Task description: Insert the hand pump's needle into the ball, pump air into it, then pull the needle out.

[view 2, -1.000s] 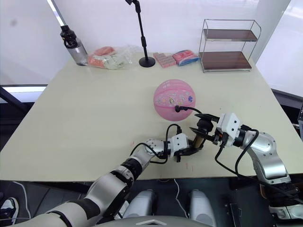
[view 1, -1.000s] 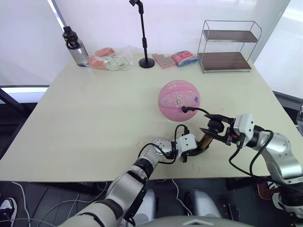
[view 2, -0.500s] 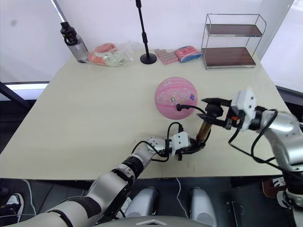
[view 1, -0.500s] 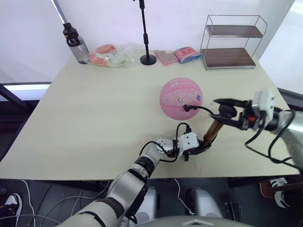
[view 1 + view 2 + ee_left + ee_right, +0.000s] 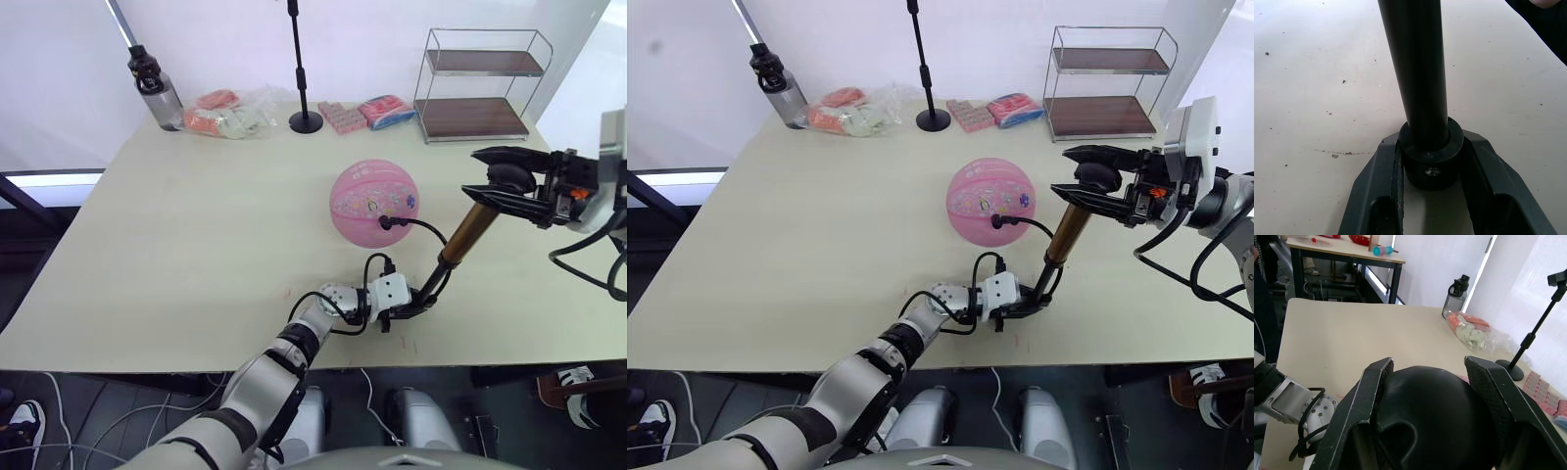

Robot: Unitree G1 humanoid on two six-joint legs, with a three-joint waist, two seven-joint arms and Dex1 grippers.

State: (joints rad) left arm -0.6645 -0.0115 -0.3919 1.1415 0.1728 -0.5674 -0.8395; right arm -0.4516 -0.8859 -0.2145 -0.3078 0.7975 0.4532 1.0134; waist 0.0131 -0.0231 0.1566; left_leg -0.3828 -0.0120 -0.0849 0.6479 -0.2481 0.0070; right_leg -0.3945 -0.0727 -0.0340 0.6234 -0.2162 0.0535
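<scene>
Gripping hand pump (image 5: 458,239) base, left end effector (image 5: 409,305), right end effector (image 5: 511,185) clamping handle, hose in ball (image 5: 374,205).

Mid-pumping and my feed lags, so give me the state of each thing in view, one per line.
ball: round, inflated, needle end of hose in its valve.
hand pump: upright, handle raised, base on table.
left gripper: shut on pump base.
right gripper: shut on pump handle.
bottle: upright, capped.
</scene>
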